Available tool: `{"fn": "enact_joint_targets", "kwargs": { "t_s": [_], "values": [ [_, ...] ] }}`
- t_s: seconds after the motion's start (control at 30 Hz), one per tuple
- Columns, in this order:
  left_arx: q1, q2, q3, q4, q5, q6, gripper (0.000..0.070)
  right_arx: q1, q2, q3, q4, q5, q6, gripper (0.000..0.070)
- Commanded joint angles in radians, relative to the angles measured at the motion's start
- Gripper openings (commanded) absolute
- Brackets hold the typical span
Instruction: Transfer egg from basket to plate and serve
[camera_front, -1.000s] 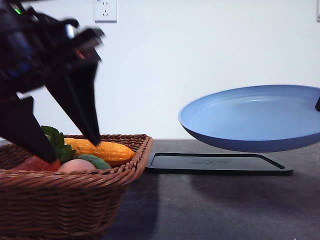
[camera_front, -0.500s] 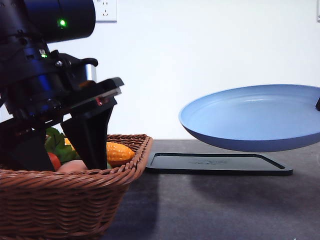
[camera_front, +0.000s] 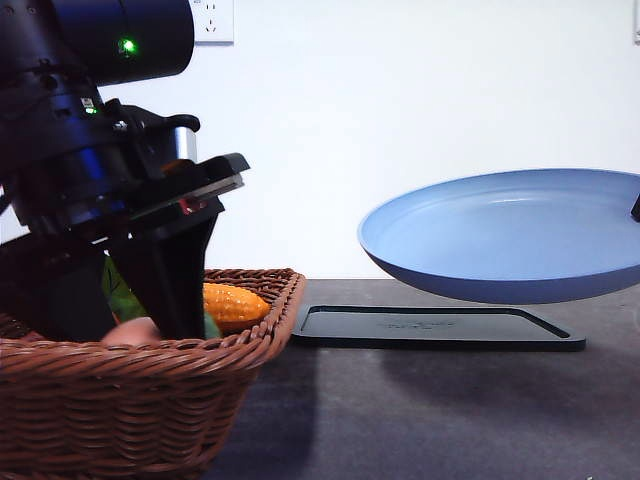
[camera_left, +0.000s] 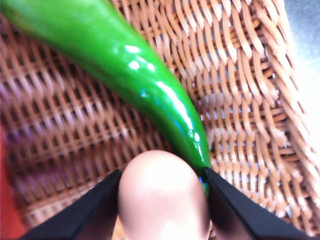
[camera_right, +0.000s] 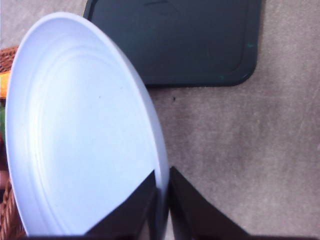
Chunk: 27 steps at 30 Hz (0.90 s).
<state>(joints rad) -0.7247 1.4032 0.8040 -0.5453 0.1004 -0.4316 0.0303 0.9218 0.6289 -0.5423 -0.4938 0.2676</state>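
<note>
The pinkish egg (camera_left: 162, 200) lies in the wicker basket (camera_front: 150, 400), against the tip of a green pepper (camera_left: 125, 65). My left gripper (camera_left: 162, 175) reaches down into the basket, and its black fingers (camera_left: 90, 212) press on both sides of the egg. In the front view the egg (camera_front: 133, 330) peeks out between the fingers of my left gripper (camera_front: 125, 325), just above the rim. The blue plate (camera_front: 510, 235) hangs tilted in the air above the table at the right. My right gripper (camera_right: 164, 192) is shut on the rim of the plate (camera_right: 80, 130).
A flat black tray (camera_front: 430, 328) lies on the grey table behind and under the plate. A yellow corn cob (camera_front: 235, 303) rests at the basket's far right side. Something red (camera_left: 6, 200) lies beside the egg.
My left arm has come down from above the basket into it, and its fingers have closed in onto the egg. The plate and right arm have stayed still.
</note>
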Motion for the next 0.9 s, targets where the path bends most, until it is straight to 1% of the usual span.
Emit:
{"fn": "enact_joint_targets", "kwargs": {
  "t_s": [0.0,0.1,0.4,0.5,0.63,0.77,0.87],
  "values": [
    [-0.008,-0.011,0.036,-0.017,-0.016,0.026,0.022,-0.002,0.003,0.015,0.01,-0.007,0.013,0.0],
    [-0.009,-0.041,0.081,-0.061,-0.031,0.035,0.022,-0.002,0.003,0.015,0.01,-0.007,0.013,0.0],
    [-0.01,-0.081,0.248,-0.177,-0.027,0.081,0.022,-0.002,0.003,0.015,0.011,-0.018,0.014,0.0],
    [-0.015,-0.086,0.32,-0.171,-0.021,0.091,0.022,0.002,0.004,0.015,0.011,-0.049,0.029,0.0],
    [-0.031,-0.085,0.411,-0.141,-0.006,0.114,0.022,0.022,0.005,0.015,0.011,-0.115,0.053,0.0],
    [-0.073,-0.085,0.444,-0.062,0.034,0.124,0.022,0.054,0.005,0.015,0.01,-0.142,0.071,0.0],
    [-0.111,-0.076,0.444,-0.031,0.038,0.135,0.022,0.078,0.006,0.015,0.009,-0.161,0.083,0.0]
  ]
}}
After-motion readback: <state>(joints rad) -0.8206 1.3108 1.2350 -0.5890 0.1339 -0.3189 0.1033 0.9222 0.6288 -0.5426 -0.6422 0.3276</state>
